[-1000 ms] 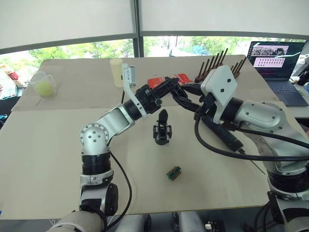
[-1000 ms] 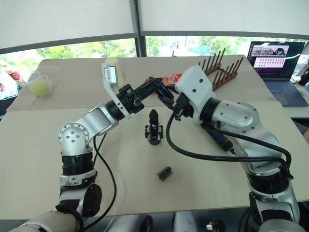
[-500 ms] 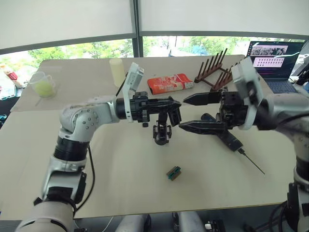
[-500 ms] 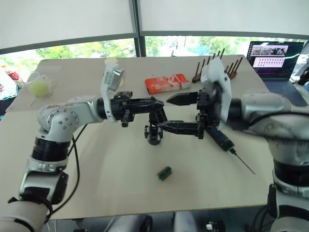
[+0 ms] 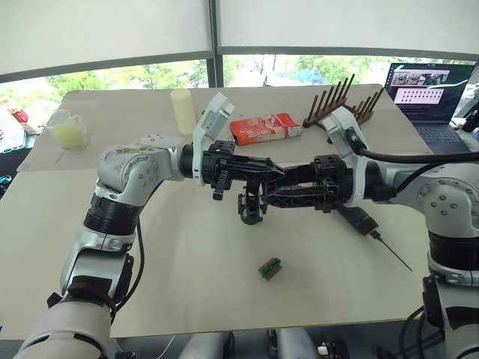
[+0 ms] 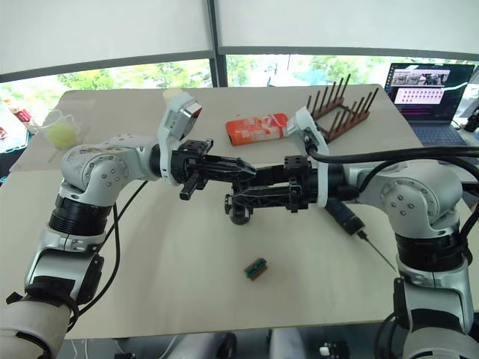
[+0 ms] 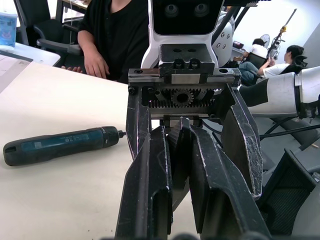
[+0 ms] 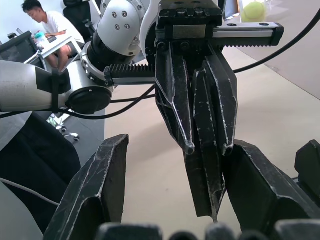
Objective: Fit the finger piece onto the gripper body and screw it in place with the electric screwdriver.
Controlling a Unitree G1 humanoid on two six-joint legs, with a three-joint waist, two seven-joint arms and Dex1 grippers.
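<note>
My left gripper [image 5: 278,171] reaches rightward above the table, shut on the finger piece [image 8: 205,170], a black wedge that sticks out past its fingertips. My right gripper [image 5: 269,187] faces it from the right, open, with its fingers [image 8: 100,195] straddling the left gripper's tip. The gripper body [image 5: 251,207] stands on the table just below where the two meet, partly hidden by them. The electric screwdriver [image 5: 359,218] lies on the table under my right forearm, its thin bit pointing toward the table's front right.
A small green-brown block [image 5: 270,268] lies in front of the gripper body. A red packet [image 5: 266,127], a wooden rack [image 5: 340,108], a cream cylinder [image 5: 182,111], a cup [image 5: 67,133] and a laptop [image 5: 426,90] stand further back. A seated person [image 7: 115,40] is beyond the table.
Both grippers came down from the back of the table and closed in on each other. The right gripper's open fingers, apart from the left's tip half a second ago, now straddle it.
</note>
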